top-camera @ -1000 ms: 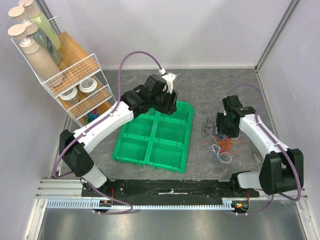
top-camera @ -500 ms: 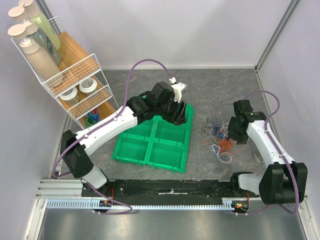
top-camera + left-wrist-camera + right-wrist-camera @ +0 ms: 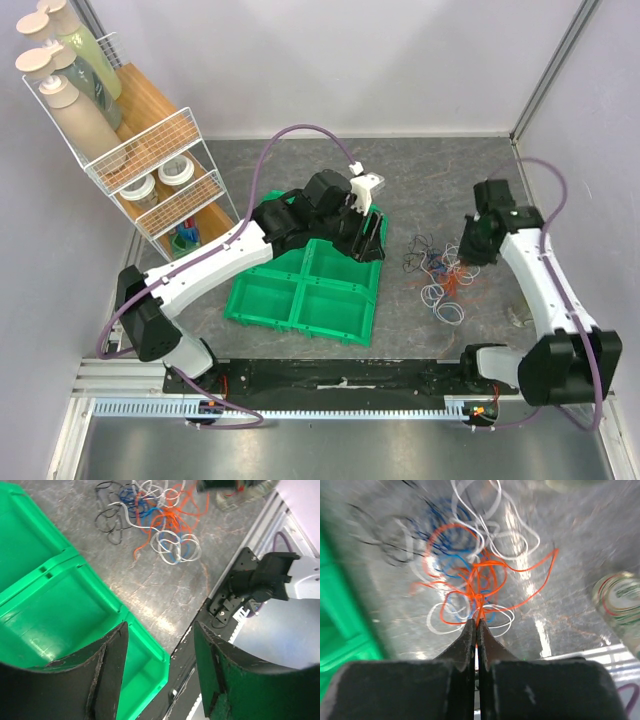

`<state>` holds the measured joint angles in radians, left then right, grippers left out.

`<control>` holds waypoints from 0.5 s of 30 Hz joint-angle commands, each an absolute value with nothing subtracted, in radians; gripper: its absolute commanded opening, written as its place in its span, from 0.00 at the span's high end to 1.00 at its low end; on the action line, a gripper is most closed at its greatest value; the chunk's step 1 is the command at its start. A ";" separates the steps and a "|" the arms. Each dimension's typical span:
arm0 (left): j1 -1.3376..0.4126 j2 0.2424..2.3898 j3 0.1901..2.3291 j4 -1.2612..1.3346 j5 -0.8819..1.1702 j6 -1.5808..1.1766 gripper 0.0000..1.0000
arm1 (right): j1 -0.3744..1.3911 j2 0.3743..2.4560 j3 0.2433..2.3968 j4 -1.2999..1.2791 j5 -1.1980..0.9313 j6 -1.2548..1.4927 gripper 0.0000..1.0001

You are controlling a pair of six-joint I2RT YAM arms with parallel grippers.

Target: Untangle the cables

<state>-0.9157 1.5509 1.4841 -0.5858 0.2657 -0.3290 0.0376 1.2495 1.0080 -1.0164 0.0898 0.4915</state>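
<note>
tabletop (image 3: 420, 170), right claw (image 3: 476, 625) tight on cables (image 3: 479, 582)

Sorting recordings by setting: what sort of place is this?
Probably a robotics lab test cell, not a home: plain white panels enclose a grey table, an aluminium rail runs along its near edge, and a wire rack and green tray look staged as props.

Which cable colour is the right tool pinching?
The orange cable: its strands run into the shut right tool; the white cable, blue cable and black cable lie loose.
</note>
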 commanded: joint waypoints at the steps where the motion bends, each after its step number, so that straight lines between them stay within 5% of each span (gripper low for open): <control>1: -0.945 1.505 1.476 -0.491 0.359 -0.353 0.37 | 0.041 1.144 1.236 -1.175 0.013 0.451 1.00; 9: -0.951 1.506 1.520 -0.341 0.434 -0.368 0.33 | 0.041 1.150 1.532 -1.207 -0.227 0.486 1.00; 15: -0.951 1.529 1.585 -0.327 0.457 -0.377 0.45 | 0.040 1.111 1.700 -1.155 -0.144 0.442 1.00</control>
<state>-0.9466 1.5436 1.5078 -0.4061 0.4084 -0.3450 0.0395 1.1721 1.6554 -1.1923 -0.1677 0.4736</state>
